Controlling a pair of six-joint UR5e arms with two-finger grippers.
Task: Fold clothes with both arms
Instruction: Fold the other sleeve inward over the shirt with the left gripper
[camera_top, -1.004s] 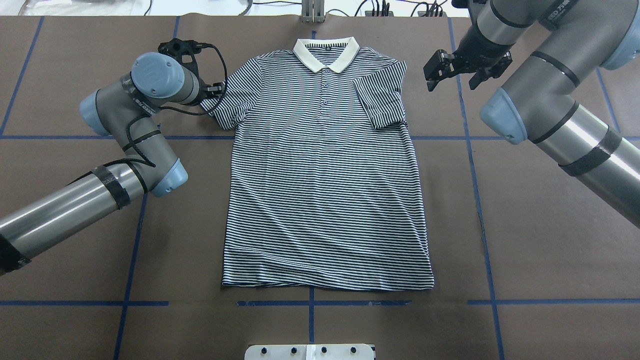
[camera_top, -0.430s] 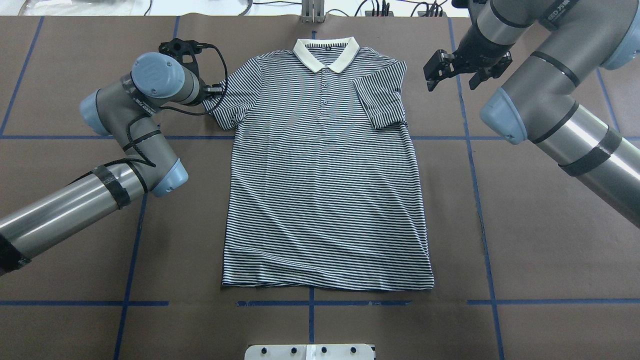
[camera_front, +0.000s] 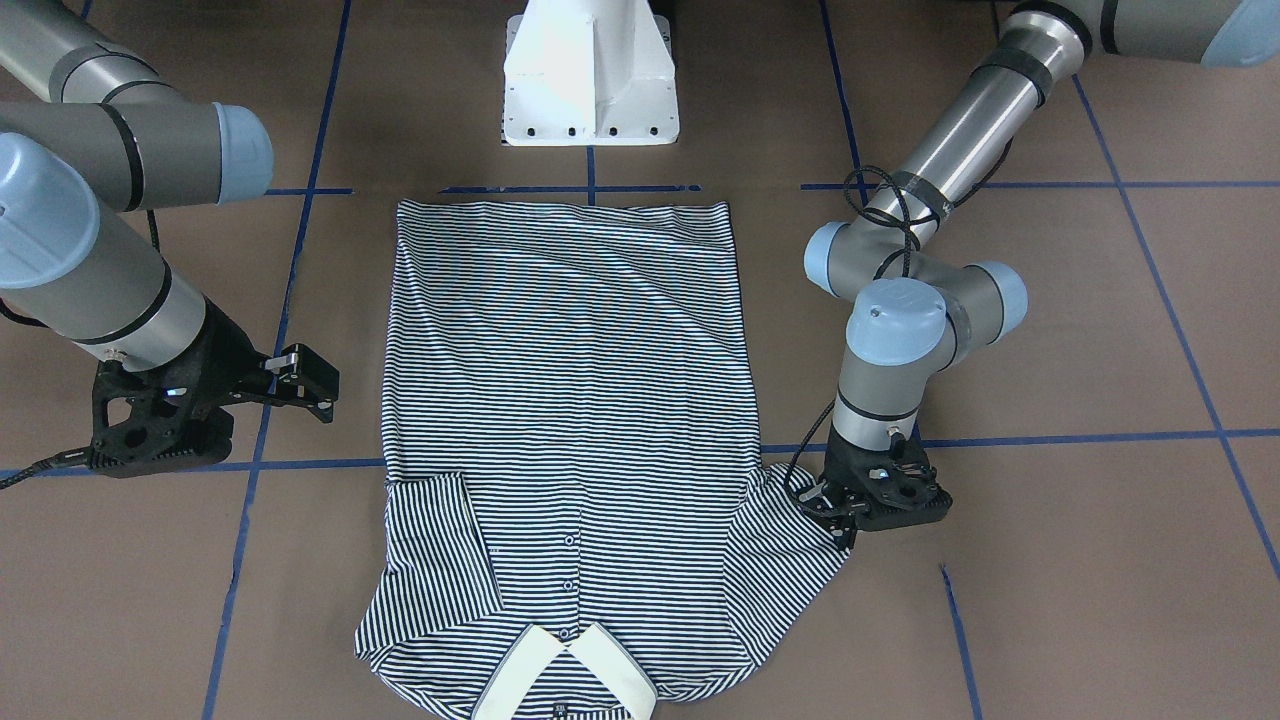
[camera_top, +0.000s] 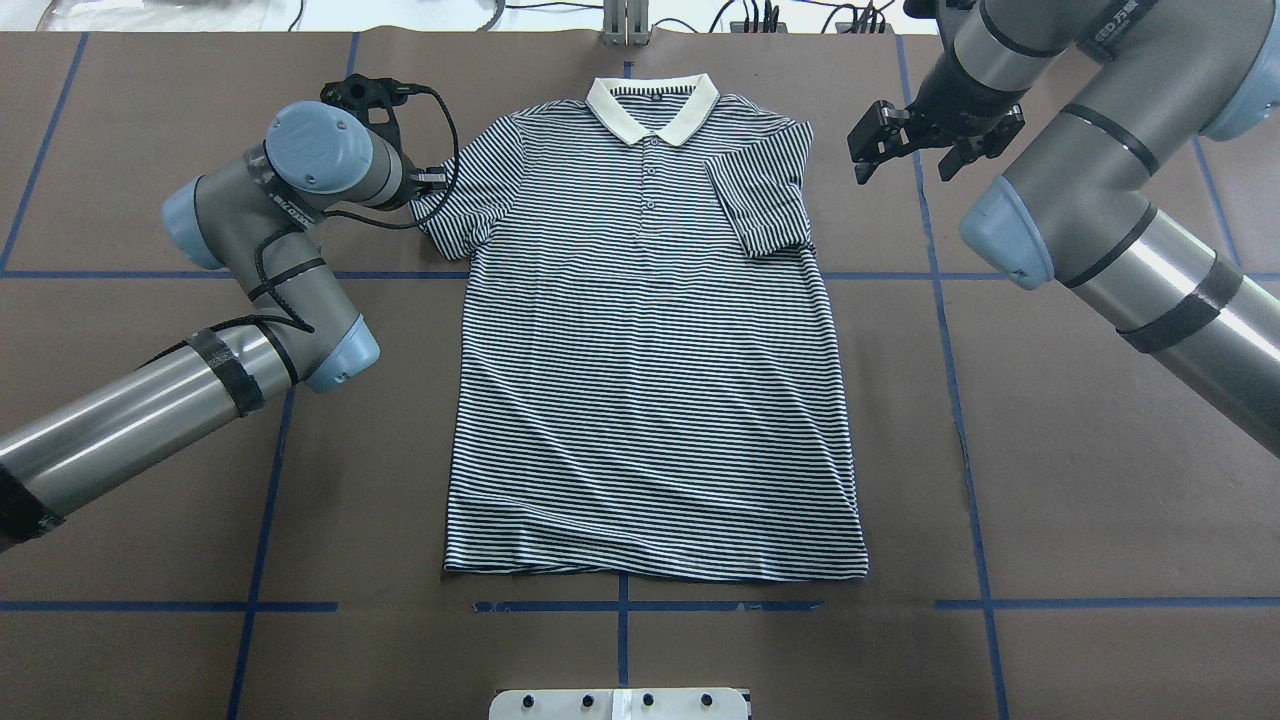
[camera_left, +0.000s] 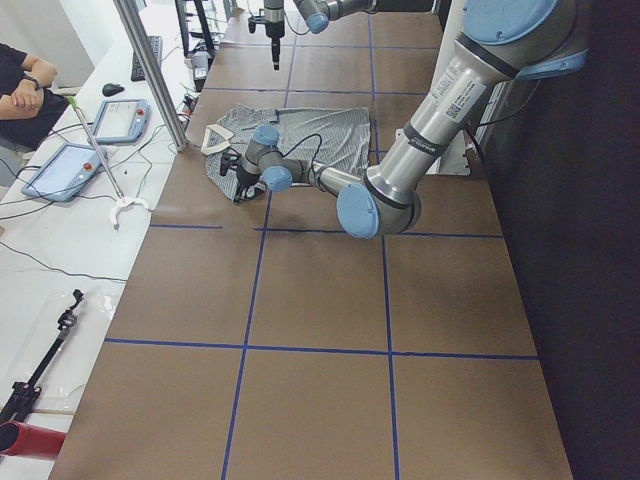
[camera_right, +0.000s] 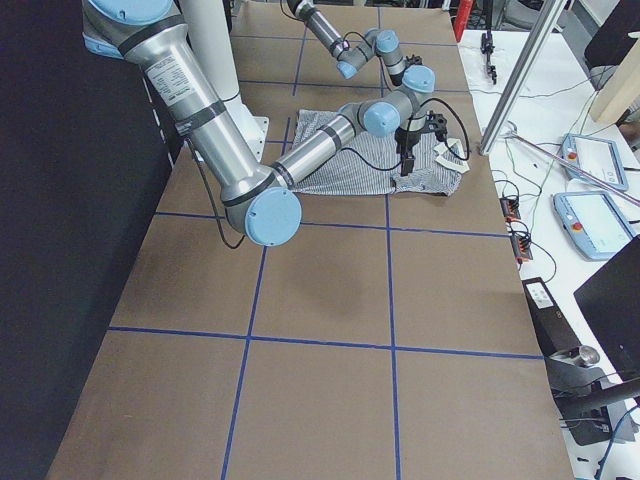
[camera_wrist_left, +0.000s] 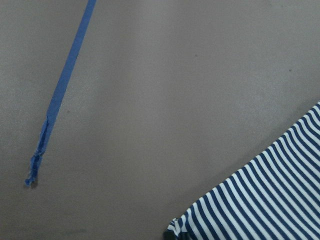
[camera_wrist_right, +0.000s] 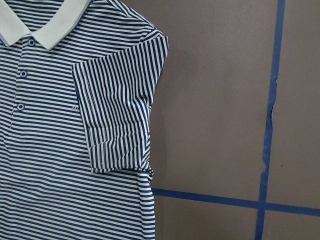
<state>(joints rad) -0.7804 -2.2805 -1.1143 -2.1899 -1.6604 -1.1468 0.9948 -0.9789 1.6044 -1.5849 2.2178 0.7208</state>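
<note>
- The striped shirt (camera_top: 650, 380) is shown spread flat, front up, on the brown tabletop (camera_top: 1050, 450). Its cream collar (camera_top: 652, 105) is turned away from the robot, and its bottom hem lies nearest the white base (camera_front: 590, 70).
- The sleeve on the robot's right (camera_top: 760, 205) is seen folded in over the chest, while the left sleeve (camera_top: 465, 205) is left stretched out to the side.
- The left fingers (camera_front: 828, 500) are pictured low at the tabletop, clamped together on the outer hem of the outstretched sleeve. Only a striped corner of that sleeve is caught by the left wrist camera.
- The right fingers (camera_top: 866, 150) are held apart above bare tabletop, near the folded shoulder and clear of the cloth.
- The tabletop is marked into a grid by blue tape lines (camera_top: 945, 330).
- A seated person (camera_left: 25, 95) is glimpsed at the white side bench, where two handheld control screens (camera_left: 122, 118) have been laid.
</note>
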